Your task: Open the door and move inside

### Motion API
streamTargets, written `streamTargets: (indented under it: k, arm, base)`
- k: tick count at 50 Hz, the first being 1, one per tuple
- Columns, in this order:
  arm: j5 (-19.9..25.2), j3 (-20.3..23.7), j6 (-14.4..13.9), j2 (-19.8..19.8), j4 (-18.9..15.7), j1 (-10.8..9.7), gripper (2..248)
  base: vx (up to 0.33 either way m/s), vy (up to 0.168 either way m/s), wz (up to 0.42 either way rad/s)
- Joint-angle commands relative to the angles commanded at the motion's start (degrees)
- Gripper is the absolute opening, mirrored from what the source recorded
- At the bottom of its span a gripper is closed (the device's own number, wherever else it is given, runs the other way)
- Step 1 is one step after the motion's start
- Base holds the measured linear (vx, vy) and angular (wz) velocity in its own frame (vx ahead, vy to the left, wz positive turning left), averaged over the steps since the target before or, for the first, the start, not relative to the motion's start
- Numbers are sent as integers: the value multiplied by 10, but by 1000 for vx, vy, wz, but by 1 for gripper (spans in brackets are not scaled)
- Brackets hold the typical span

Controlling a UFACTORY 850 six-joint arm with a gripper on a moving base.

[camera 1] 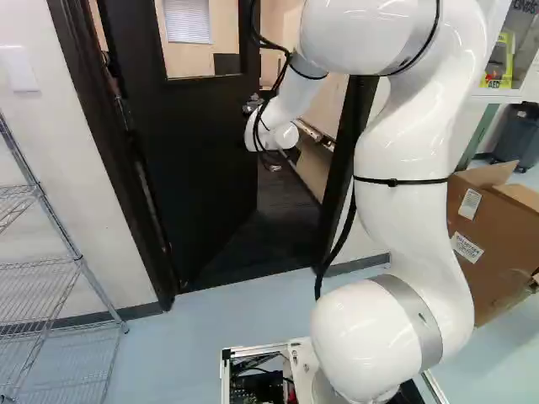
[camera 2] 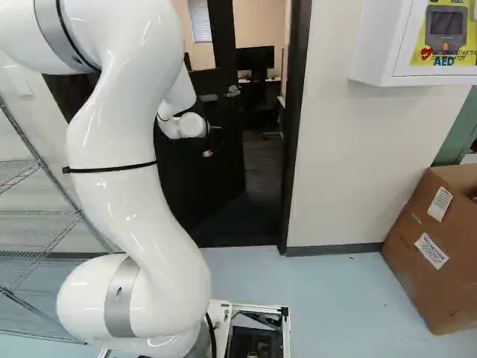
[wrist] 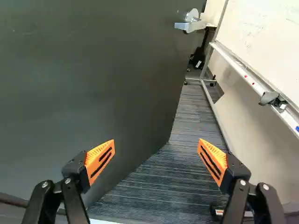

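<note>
The gripper [camera 2: 212, 141] is wide open, with its two orange pads [wrist: 99, 159] far apart and nothing held between them. The big dark door [wrist: 93, 70] stands open, in front of the gripper and on its left side. The door's handle [wrist: 189, 24] is ahead of the gripper, near the door's far edge. Past the gap between the fingers is a dark stripy carpet [wrist: 163, 182]. To the gripper's right, a whiteboard [wrist: 280, 37] has a long tray [wrist: 243, 74] along it. A brown box [camera 2: 406, 261] sits well off to the gripper's right, and a wire shelf [camera 1: 38, 260] is off to its left.
</note>
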Motion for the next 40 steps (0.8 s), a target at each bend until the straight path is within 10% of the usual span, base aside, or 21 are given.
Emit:
streamTargets:
  k: [40]
  arm:
    - [52, 126, 0, 107, 0, -33, 247]
  base:
    - [0, 0, 0]
